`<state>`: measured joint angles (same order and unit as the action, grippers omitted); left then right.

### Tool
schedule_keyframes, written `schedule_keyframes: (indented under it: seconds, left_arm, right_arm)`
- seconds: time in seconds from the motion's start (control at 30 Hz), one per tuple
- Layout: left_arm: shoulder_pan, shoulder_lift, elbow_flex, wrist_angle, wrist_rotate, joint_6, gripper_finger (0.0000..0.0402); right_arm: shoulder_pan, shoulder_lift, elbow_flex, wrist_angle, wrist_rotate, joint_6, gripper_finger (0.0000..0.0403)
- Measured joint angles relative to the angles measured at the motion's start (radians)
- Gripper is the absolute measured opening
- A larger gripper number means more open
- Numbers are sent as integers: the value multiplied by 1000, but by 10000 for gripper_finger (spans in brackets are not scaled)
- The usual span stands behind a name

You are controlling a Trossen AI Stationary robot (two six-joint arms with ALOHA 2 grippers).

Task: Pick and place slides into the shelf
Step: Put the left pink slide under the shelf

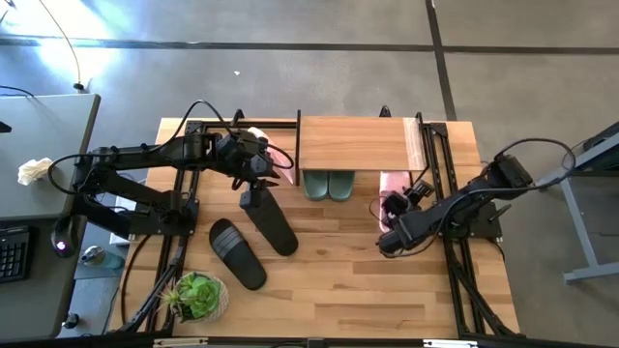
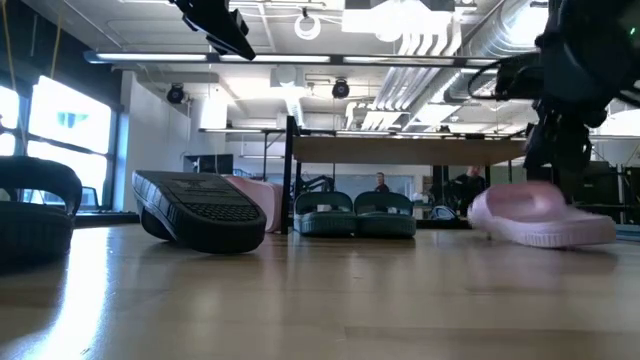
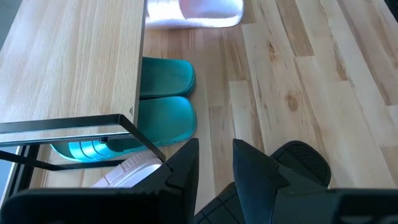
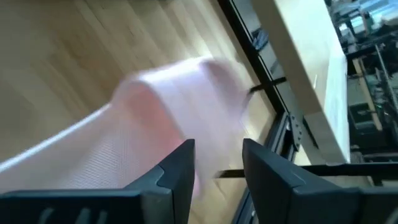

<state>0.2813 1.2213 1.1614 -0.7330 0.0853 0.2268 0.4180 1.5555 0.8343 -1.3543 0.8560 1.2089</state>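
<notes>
My right end effector [image 1: 395,205] sits just above a pale pink slide [image 2: 540,215] at the right end of the shelf [image 1: 356,143], fingers parted a little with nothing between them. My left end effector [image 1: 259,179] hangs by the shelf's left end; its fingers stand slightly apart and grasp nothing I can see. The sage-green pair [image 1: 329,184] rests under the shelf, another pink slide [image 1: 276,155] beside its left leg, and two black ribbed slides [image 1: 253,240] lie on the bench [image 1: 368,290].
</notes>
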Motion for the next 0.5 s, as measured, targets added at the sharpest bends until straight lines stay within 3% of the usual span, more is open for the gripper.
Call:
schedule_keyframes:
  seconds: [0.37,0.5]
  left_arm:
    - [0,0,0,-1,0,0,83]
    - [0,0,0,-3,0,3,83]
  right_arm:
    - [61,-30,157,-110,-87,52,124]
    - [103,-81,260,-92,-235,112,116]
